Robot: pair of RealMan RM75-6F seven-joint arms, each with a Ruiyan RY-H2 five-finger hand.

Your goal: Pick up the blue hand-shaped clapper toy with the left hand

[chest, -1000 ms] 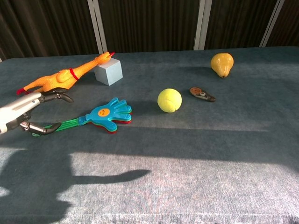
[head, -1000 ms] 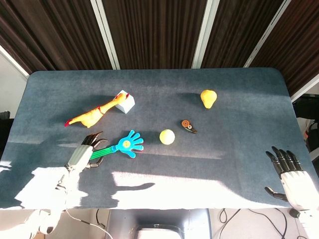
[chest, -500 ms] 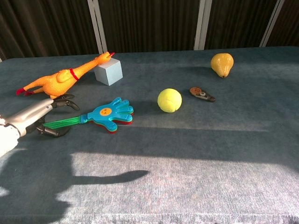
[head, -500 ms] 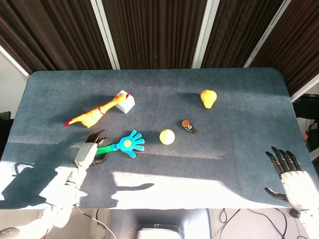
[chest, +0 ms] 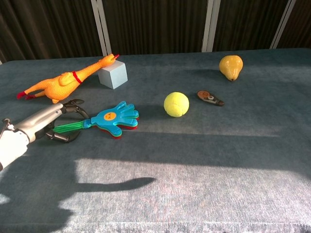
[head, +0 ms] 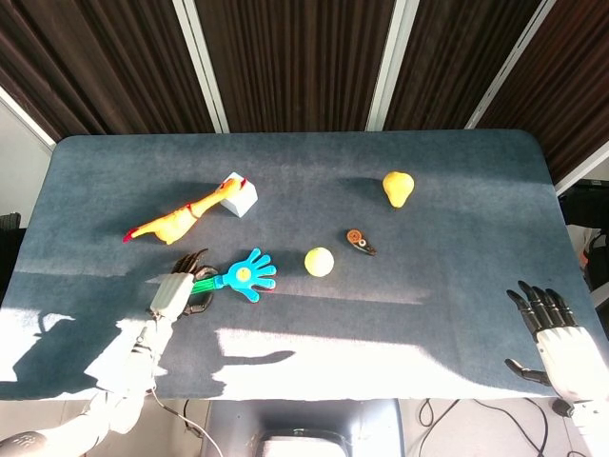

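- Closing in on the handle, the left hand (chest: 46, 122) sits at the lower left of the chest view, its dark fingers (chest: 73, 104) curled around the green handle (chest: 72, 126) of the blue hand-shaped clapper toy (chest: 114, 118).
- Whether those fingers are actually clamped on the handle or only cupped around it, I cannot tell; the handle passes between them, but contact is too small to make out.
- In the head view the left hand (head: 177, 290) lies left of centre, low in the frame, with the clapper toy (head: 247, 274) just to its right.
- The toy lies flat on the counter (head: 428, 190), so by my reading the reach is done, the grasp is at best half made, and the lift is all still to come.
- Its long axis runs roughly left to right across the frame, tilted a little, with the blue palm and spread toy fingers pointing right toward the yellow ball (chest: 176, 104) and the green handle trailing left into the hand.
- A red layer peeks out under the blue palm.
- Off at the lower right of the head view, the right hand (head: 554, 328) holds nothing, fingers spread apart, well away from the action.
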